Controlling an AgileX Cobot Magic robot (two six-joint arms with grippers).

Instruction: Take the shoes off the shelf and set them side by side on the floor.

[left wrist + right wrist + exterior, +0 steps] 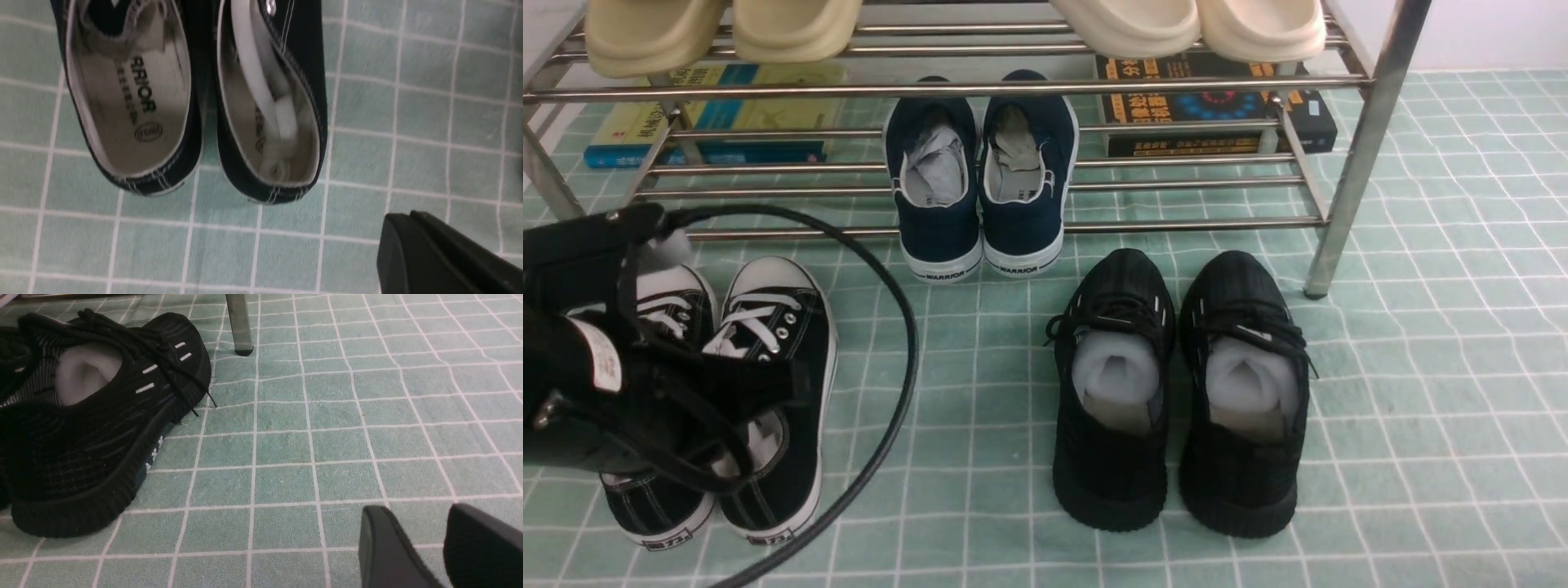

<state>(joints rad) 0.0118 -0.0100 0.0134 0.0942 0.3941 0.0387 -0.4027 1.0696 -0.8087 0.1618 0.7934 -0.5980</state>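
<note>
Pair of black canvas shoes (796,359) down on the floor (1421,367), off the shelf (1176,224), in front of its left end. Set side by side, touching or nearly so along the inner edges, white toe caps toward the shelf, heels toward the robot. Upright on white soles. In the left wrist view, both shoes (192,122) open at the top, pale insoles showing, printed lettering in one, a white lace lying loose inside the other.

Left pincer (402,220) clenched, fingers pressed flat together, nothing between them. Apart from the heels, over bare floor (429,122), touching neither shoe. In the front view, left arm (572,384) across the middle of the pair, hiding much of the leftmost shoe; black cable (907,343) looping over the floor just beside them.

Right pincer (412,514) released, a clear gap between the two dark fingers, empty, over bare floor (327,457) and touching nothing. Not seen in the front view.

Black knit sneakers (1180,392) on the floor in front of the shelf's right half, well apart from the canvas pair, pale stuffing inside; one of them (94,428) near the shelf's front right leg (240,322).

Navy slip-on pair (980,196) on the shelf's lower tier at the middle, heels overhanging the front bar. Books (719,122) behind the left part of the lower bars, a dark book (1217,110) behind the right part. Beige slippers (719,28) on the upper tier at the left, cream slippers (1188,24) at the right.
</note>
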